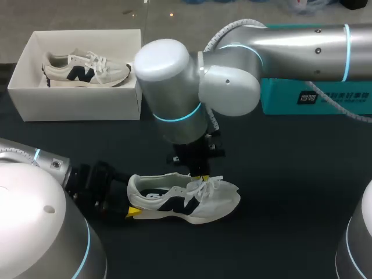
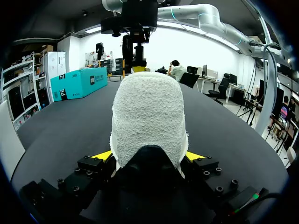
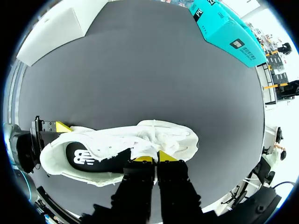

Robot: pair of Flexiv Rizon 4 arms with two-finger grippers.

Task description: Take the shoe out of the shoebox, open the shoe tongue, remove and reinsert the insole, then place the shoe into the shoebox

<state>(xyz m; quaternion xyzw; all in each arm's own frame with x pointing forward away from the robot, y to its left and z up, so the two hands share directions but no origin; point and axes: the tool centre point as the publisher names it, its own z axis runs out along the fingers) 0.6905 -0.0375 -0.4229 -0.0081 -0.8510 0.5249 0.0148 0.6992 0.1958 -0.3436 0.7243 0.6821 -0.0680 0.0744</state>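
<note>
L gripper [image 2: 148, 157] clamps shoe [image 1: 192, 203] at heel, shoe flat on table [image 1: 290, 174]. R gripper [image 3: 155, 157] over midfoot, tips pinched on tongue [image 3: 141, 148].

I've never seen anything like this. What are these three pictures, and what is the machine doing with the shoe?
It is a robot with two arms, each ending in a two-fingered gripper with yellow tips. One picture looks down from above; the two round ones come from cameras on the wrists. On the dark table lie a white shoe, a white shoebox with a second shoe inside, and a teal box. The left gripper clamps the shoe's heel; the right gripper, from above, pinches it at the laces.
</note>
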